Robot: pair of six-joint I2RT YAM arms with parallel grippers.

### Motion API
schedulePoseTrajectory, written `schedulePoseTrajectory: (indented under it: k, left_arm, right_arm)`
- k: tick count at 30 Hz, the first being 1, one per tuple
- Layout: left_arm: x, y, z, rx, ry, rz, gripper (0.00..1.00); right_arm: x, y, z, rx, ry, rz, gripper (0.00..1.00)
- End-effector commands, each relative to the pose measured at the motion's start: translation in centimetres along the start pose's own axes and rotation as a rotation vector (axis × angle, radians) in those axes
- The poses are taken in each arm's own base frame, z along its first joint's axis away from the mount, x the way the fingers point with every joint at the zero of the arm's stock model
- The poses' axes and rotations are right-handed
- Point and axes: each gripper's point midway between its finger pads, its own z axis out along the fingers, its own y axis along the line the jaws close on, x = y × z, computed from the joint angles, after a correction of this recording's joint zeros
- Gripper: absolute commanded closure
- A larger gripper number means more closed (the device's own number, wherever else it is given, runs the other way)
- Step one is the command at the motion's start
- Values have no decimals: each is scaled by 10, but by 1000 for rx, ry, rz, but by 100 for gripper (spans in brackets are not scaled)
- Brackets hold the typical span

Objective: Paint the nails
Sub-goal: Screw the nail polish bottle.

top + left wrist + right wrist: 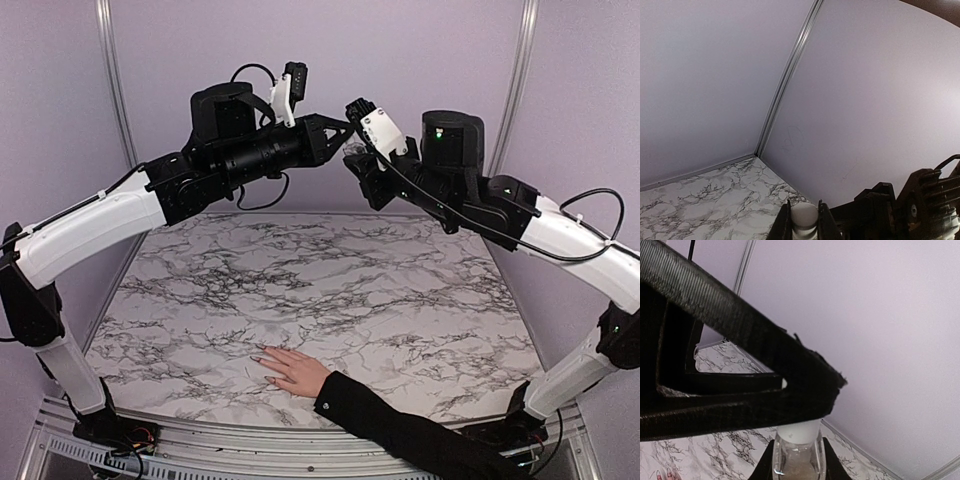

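Several tiny pinkish nails (262, 358), pale hand (297, 371) flat on marble table (400, 300).

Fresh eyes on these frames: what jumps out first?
Both arms are raised and meet high over the far side of the marble table. There the left gripper is shut on the white cap of a small clear bottle, which the right gripper holds. Next is a person's hand in a black sleeve, lying flat at the table's near edge, far below both grippers.
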Motion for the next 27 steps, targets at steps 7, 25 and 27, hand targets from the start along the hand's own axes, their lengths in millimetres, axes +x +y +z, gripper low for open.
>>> schedulePoseTrajectory:
  k: [7,25,27]
  left_arm:
    - [18,-26,-12,181,62,46,100]
    - [58,-75,-59,723,255,126,100]
    - [65,-81,-66,794,286,129,100]
  right_arm:
    - [-84,8,-41,-290,-305,130,100]
    - [-132,52,-124,-921,-589,118,100]
    - [-133,60,-135,-1000,-622,105,100]
